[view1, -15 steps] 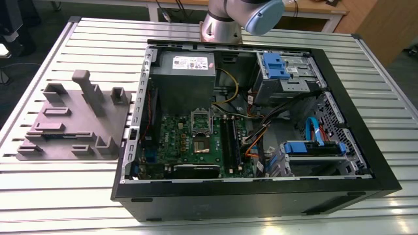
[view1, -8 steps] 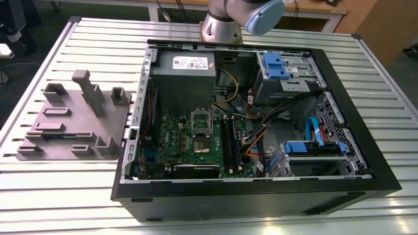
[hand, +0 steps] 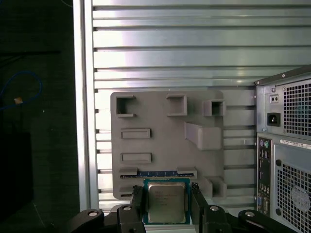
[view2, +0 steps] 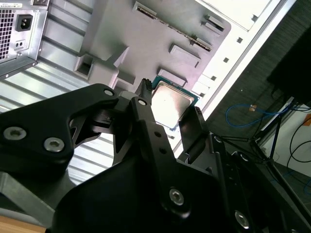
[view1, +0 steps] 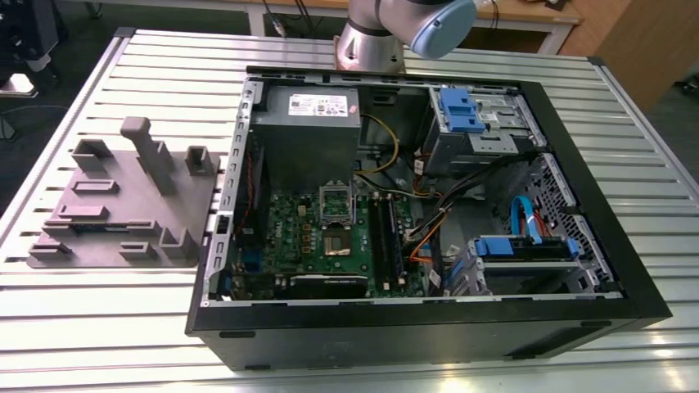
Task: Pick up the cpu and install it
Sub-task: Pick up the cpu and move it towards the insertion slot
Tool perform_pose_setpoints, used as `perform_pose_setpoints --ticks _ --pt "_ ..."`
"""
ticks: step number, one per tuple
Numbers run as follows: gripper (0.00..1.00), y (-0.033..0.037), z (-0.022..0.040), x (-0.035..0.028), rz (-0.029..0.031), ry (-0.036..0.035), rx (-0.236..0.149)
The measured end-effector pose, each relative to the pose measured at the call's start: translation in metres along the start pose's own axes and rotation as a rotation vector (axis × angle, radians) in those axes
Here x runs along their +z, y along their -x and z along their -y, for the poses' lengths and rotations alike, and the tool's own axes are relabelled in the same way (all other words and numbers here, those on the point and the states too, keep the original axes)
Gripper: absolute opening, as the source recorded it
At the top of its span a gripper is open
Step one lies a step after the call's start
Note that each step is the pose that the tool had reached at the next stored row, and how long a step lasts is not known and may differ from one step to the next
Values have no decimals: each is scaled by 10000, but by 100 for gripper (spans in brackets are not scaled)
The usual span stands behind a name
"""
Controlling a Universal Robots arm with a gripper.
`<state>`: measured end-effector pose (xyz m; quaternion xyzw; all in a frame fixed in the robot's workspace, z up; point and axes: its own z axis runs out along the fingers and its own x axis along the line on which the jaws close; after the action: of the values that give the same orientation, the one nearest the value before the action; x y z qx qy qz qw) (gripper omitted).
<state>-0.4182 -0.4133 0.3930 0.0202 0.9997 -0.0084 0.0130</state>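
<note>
Exterior view, from its left to its right:

- A grey plastic fixture tray (view1: 110, 217) with raised blocks is lying on the ribbed aluminium table (view1: 110, 327), at the exterior view's left.
- A black open-sided computer case (view1: 437, 336) is sitting just beside the tray, toward the exterior view's right.
- A green motherboard (view1: 295, 237) is lying inside the case. Its dark square metal-framed socket (view1: 336, 243) is facing upward.
- A grey metal power supply box (view1: 311, 123) is sitting on the far side of the motherboard.
- The silver robot arm (view1: 372, 41) with a pale blue joint cap is rising at the far edge of the table, beyond the case.

Wrist views:

- The black two-fingered gripper (hand: 166, 188) (view2: 170, 97) is clenching the cpu (hand: 166, 201) (view2: 170, 104), a small flat square chip with a silvery-grey metal top and a green edge.
- One of the black fingers (hand: 137, 201) is pressing against each of two opposite sides of the chip, in both wrist views.
- The cpu is hanging between the fingers, with its metal top facing the cameras.
- The tray (hand: 165, 141) (view2: 146, 34) is lying beyond the cpu, and the case's perforated rear panel (hand: 291, 160) is standing beside the tray.
</note>
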Motion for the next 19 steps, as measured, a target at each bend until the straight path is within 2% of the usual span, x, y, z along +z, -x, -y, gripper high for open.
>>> perform_pose_setpoints --ticks 9,19 --pt "47 1 0 0 -1 0 0" --pt "47 68 -3 2 0 0 0"
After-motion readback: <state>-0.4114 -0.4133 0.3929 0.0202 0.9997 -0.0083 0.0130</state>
